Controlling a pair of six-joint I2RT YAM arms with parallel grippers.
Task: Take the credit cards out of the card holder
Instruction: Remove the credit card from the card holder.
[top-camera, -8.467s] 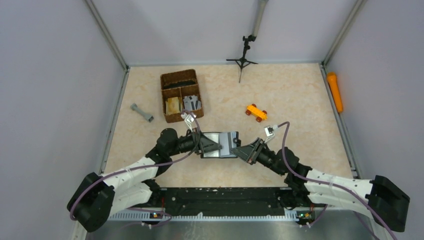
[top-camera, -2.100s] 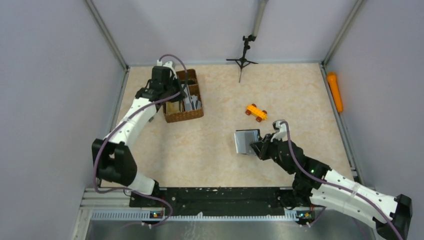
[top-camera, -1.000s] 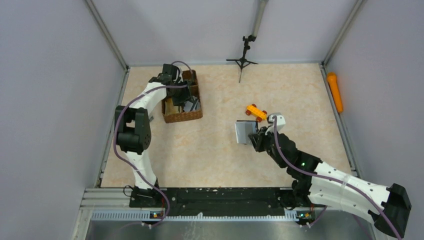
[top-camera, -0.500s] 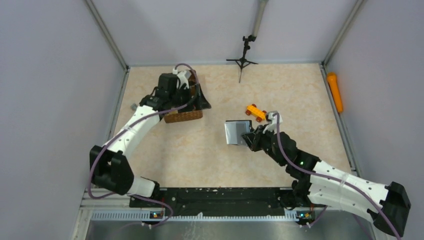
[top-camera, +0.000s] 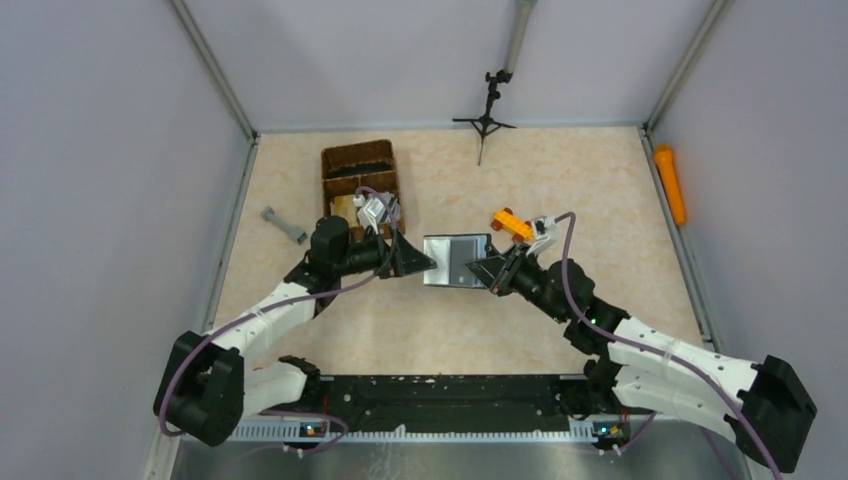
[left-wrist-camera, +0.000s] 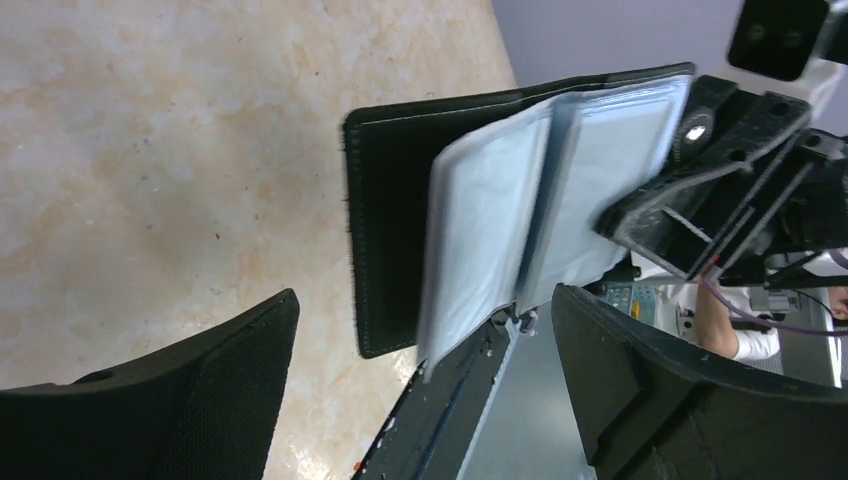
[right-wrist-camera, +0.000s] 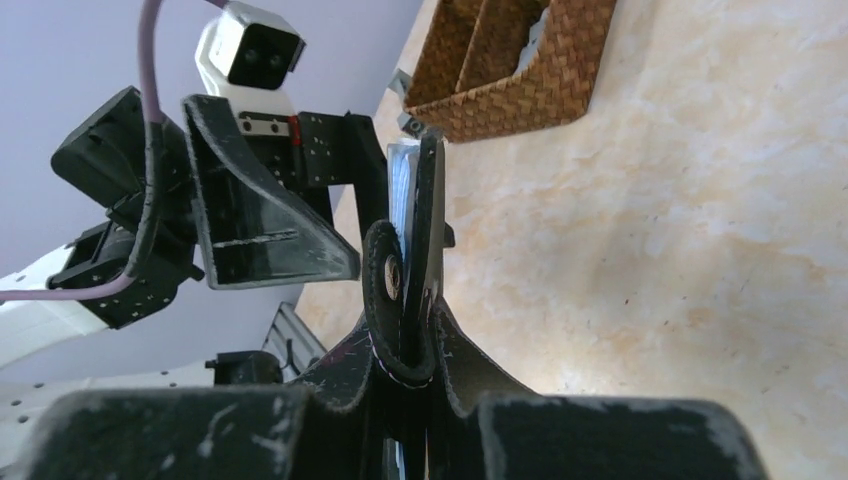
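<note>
The card holder (top-camera: 455, 260) hangs above the middle of the table, black outside with grey-blue shiny sleeves fanned open (left-wrist-camera: 500, 230). My right gripper (top-camera: 492, 272) is shut on its right edge by the round snap (right-wrist-camera: 392, 272), and the holder stands edge-on between the jaws (right-wrist-camera: 410, 360). My left gripper (top-camera: 416, 262) is open just left of the holder, its fingers (left-wrist-camera: 150, 400) spread wide on either side of the free edge without touching it. The credit cards cannot be told apart from the sleeves.
A brown wicker divided basket (top-camera: 358, 168) stands at the back left, behind the left wrist. An orange toy car (top-camera: 512, 224) lies just behind the right gripper. A grey dumbbell-shaped piece (top-camera: 284, 225), a black tripod (top-camera: 487, 110) and an orange cylinder (top-camera: 670, 185) sit around the edges.
My left arm swung from the basket to the holder and its gripper opened wide. My right arm carried the holder leftward toward the table's middle.
</note>
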